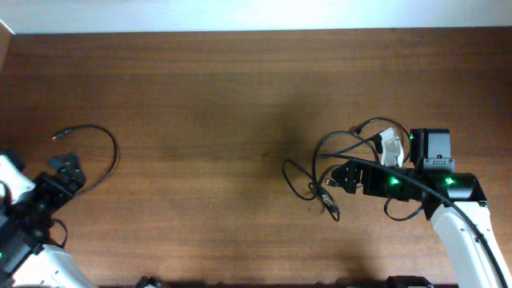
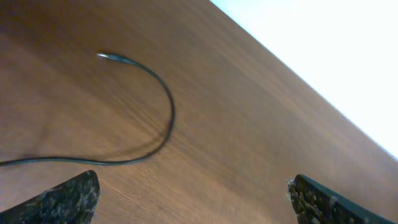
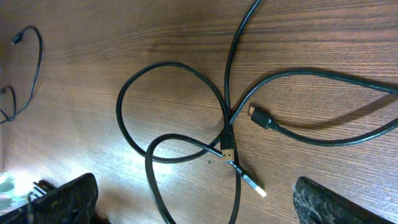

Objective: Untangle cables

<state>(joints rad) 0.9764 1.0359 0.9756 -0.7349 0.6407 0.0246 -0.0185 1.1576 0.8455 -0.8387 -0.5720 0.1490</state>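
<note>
From above, the brown wooden tabletop runs wide and bare through its middle, with a pale wall strip along the far edge. The left hand sits at the lower left corner, beside a single cable that curves in an open arc and ends in a small plug. Well apart from it, on the right side, a tangle of cables lies in overlapping loops. The right hand hangs over the tangle's right half and covers part of it. Its dark fingers are hard to pick out from the cords here, though they seem spread.

The left wrist view shows the left hand with its fingers wide apart and nothing between them. The single cable lies flat on the wood ahead, thin and black, and bends round to a silver plug tip.

The right wrist view shows the right hand with its fingers also apart, clamped on nothing. The tangle of cables lies right below it. Several black cords cross at one knot-like spot, where a gold plug rests. A pale-tipped plug lies just below that, and a black plug lies to the right. Two loops run down between the fingers.
</note>
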